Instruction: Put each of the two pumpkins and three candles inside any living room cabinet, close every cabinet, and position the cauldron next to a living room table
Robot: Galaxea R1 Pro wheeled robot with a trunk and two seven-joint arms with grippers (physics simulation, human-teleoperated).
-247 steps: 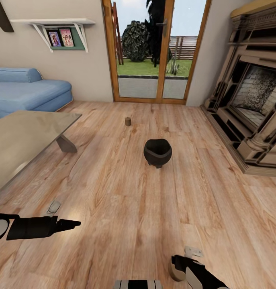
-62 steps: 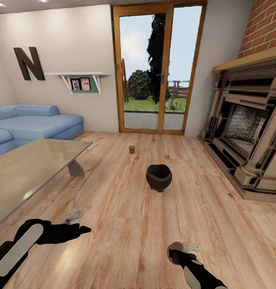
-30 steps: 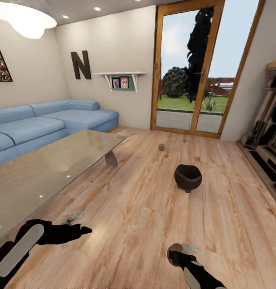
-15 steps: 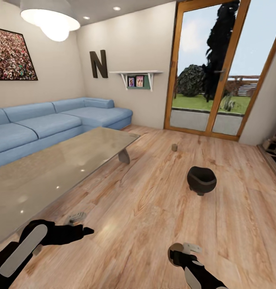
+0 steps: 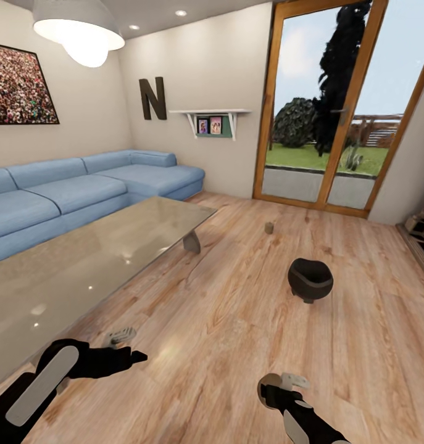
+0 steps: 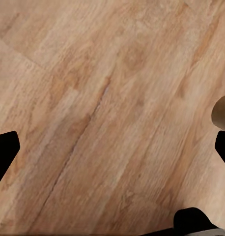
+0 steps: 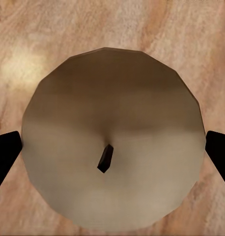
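Living-room scene, seen from the robot's head. A black cauldron (image 5: 310,279) stands upright on the wooden floor (image 5: 236,345) in the middle distance, right of centre, well apart from the glass coffee table (image 5: 82,259) that fills the near left. Farther off, between the cauldron and the glazed wooden door (image 5: 326,105), a small stubby candle (image 5: 269,227) stands alone on the boards. A blue corner sofa (image 5: 82,188) runs along the left wall beyond the table, under a framed picture (image 5: 17,86), a dark letter N (image 5: 152,98) and a small white wall shelf (image 5: 210,121); a lit ceiling lamp (image 5: 82,34) hangs at upper left. The left gripper (image 5: 128,356) hangs low at the near left, just beside the table's near edge; in the left wrist view its dark fingertips (image 6: 4,157) stand wide apart with bare floor between them, so it is released and carries nothing. The right gripper (image 5: 274,390) sits at the near right, with a pale round object at its tip. In the right wrist view this proves to be a second candle (image 7: 111,157) (flat round top, short dark wick at its centre), lying between the two fingertips (image 7: 5,157); the tips sit at either side of the candle, right against its rim, but whether they actually press on it cannot be told.
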